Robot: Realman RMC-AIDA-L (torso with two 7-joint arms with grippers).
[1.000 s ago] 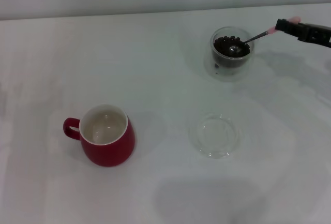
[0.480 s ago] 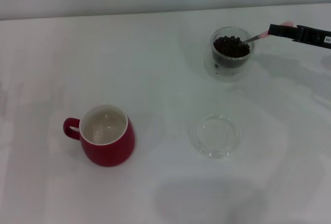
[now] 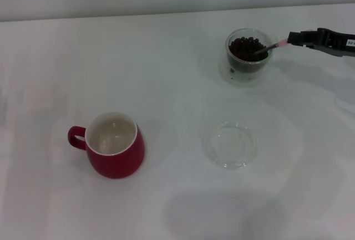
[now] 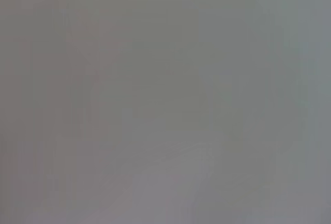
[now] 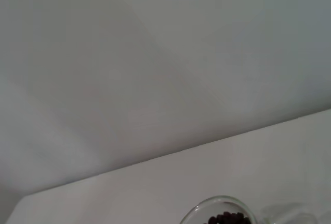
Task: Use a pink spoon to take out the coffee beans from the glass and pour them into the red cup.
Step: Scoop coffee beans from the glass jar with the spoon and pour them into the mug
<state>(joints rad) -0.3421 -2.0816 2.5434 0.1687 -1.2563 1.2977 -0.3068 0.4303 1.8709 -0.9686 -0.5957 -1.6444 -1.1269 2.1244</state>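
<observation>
The glass stands at the far right of the table, full of coffee beans. My right gripper reaches in from the right edge and is shut on the pink spoon. The spoon's bowl is sunk among the beans and hidden; only its neck and pink handle show. The right wrist view shows the glass rim and beans at its lower edge. The red cup stands at the near left, its white inside empty. My left gripper is out of view.
A flat clear round saucer lies between the cup and the glass, nearer the front. The white table meets a pale wall at the back. The left wrist view shows only a blank grey surface.
The spoon's bowl lay on top of the beans a second ago; it has since pushed down into them. My right gripper has shifted slightly and lowered the handle.
</observation>
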